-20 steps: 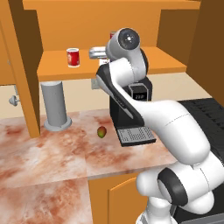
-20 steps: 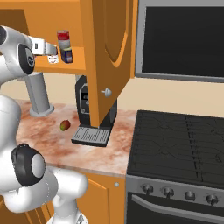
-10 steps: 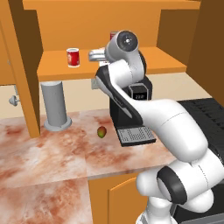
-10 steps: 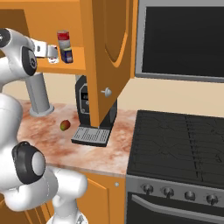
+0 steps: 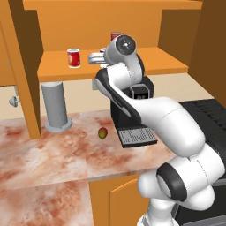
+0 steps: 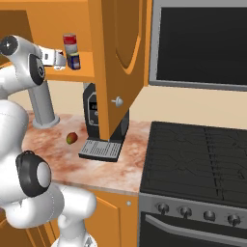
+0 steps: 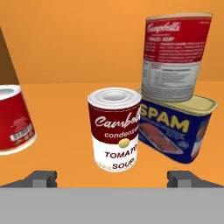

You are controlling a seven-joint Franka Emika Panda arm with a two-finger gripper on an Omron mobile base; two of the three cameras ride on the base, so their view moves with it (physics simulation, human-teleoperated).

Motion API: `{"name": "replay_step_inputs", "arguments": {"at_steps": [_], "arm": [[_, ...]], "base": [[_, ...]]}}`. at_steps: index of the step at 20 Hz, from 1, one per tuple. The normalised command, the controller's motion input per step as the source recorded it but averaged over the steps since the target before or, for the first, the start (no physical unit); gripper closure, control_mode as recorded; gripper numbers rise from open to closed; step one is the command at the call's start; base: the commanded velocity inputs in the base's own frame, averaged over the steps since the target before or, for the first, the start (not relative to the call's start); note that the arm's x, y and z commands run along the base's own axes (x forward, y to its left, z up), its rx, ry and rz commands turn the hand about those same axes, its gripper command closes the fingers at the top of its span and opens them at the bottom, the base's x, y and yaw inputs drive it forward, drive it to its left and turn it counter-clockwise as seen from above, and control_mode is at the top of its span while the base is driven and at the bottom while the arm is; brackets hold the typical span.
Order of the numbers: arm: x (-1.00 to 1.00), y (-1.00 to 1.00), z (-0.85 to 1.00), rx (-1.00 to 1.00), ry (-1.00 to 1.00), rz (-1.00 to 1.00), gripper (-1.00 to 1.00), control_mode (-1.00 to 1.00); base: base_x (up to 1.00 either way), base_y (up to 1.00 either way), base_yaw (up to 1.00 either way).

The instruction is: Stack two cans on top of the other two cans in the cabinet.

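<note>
Campbell's tomato soup can (image 7: pixel 115 129), SPAM tin (image 7: pixel 177 127)

We see a tomato soup can (image 7: pixel 115 129) upright on the orange shelf (image 7: pixel 61 127), centre. Just right & farther: blue Spam can (image 7: pixel 175 129) w/ a red soup can (image 7: pixel 173 57) stacked on it. Far left: red can (image 7: pixel 13 118), tilted in view. Finger tips (image 7: pixel 41 178) wide apart.

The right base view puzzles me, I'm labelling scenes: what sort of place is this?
A rendered home kitchen, most likely: a black stove with knobs, a coffee machine on the marble counter, and an orange wall cabinet holding soup cans.
</note>
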Motion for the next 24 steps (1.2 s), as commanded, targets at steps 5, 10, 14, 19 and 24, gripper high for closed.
{"name": "replay_step_inputs", "arguments": {"at_steps": [5,10,14,19,24], "arm": [[0.23,0.03,-0.05,0.0,0.05,0.0,-1.0,-1.0],[0.2,0.05,-0.03,0.0,0.03,0.0,-1.0,-1.0],[0.16,0.0,-0.02,0.0,0.0,0.0,-1.0,-1.0],[0.15,0.0,-0.07,0.0,0.0,0.0,-1.0,-1.0],[0.05,0.0,-0.08,0.0,0.0,0.0,-1.0,-1.0]], "base": [[0.0,0.0,0.0],[0.0,0.0,0.0],[0.0,0.0,0.0],[0.0,0.0,0.0],[0.0,0.0,0.0]]}}
